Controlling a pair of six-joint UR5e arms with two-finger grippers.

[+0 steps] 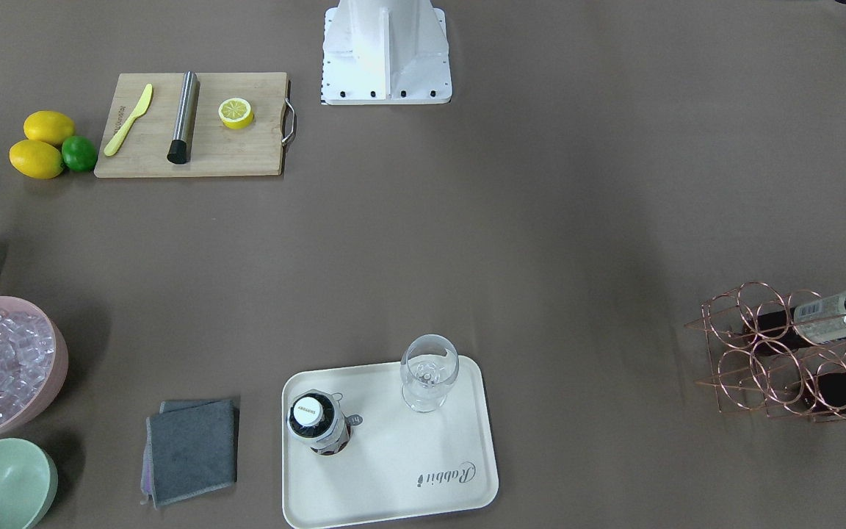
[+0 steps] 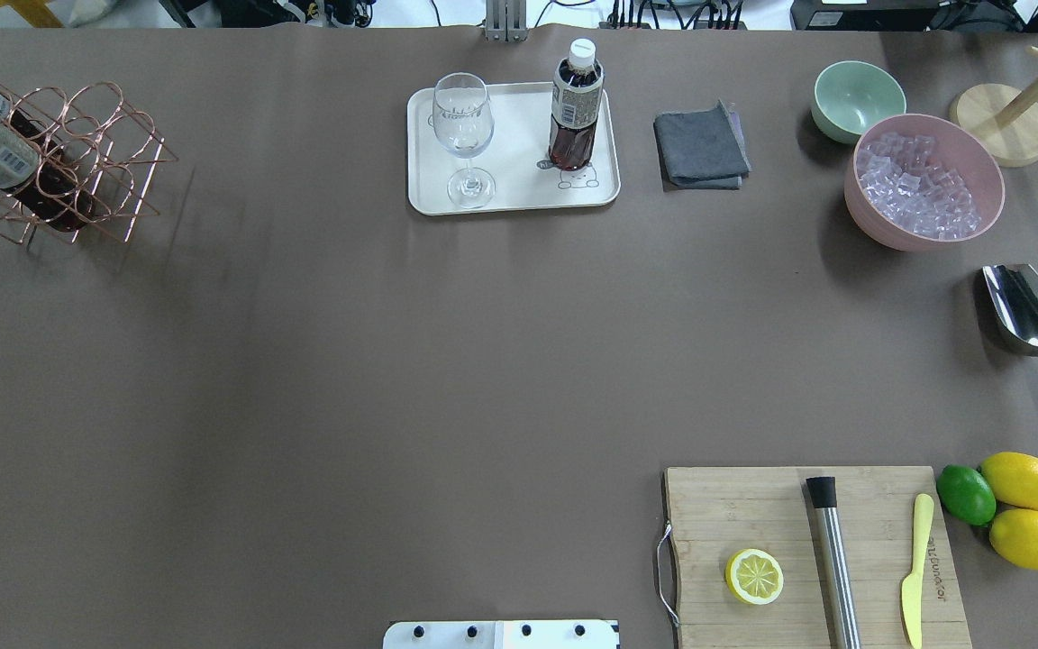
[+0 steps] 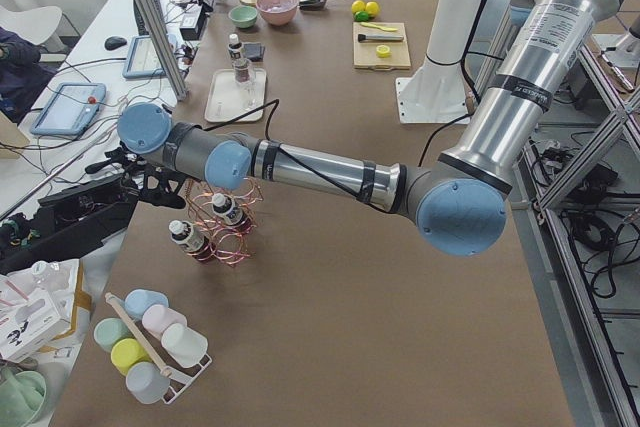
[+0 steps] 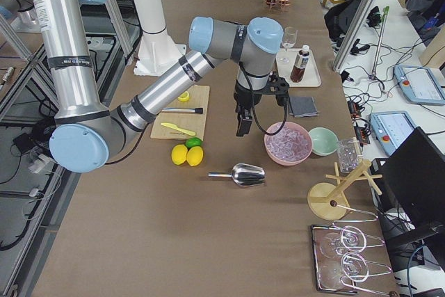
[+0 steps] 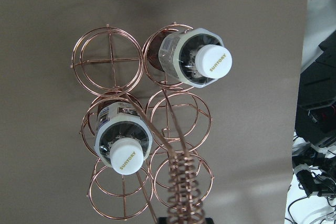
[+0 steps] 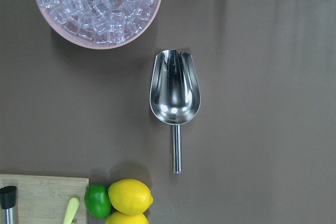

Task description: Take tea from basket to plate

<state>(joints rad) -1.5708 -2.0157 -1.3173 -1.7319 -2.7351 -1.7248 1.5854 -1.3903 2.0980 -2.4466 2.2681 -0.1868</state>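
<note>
Seen from overhead, three bottles of tea can be counted. One tea bottle (image 2: pixel 576 113) stands upright on the plate (image 2: pixel 519 196), which lies at 12 o'clock on the tabletop (image 2: pixel 393 361). This bottle is on the plate's 3 o'clock side, and one stemmed glass (image 2: pixel 462 122) stands on its 9 o'clock side. The other two bottles sit in the basket (image 2: pixel 77 153) at 10 o'clock. In the left wrist view the basket has six rings. One bottle (image 5: pixel 202 59) fills the 1 o'clock ring, a second (image 5: pixel 123 145) fills the 9 o'clock ring, and four rings are empty. The left gripper (image 3: pixel 150 190) hangs over the basket, and it is slightly open. The right gripper (image 4: pixel 243 124) hangs above the tabletop near one steel scoop (image 6: pixel 175 90), two lemons (image 2: pixel 1024 509) and one lime (image 2: pixel 966 494). Its jaws are fully open.
</note>
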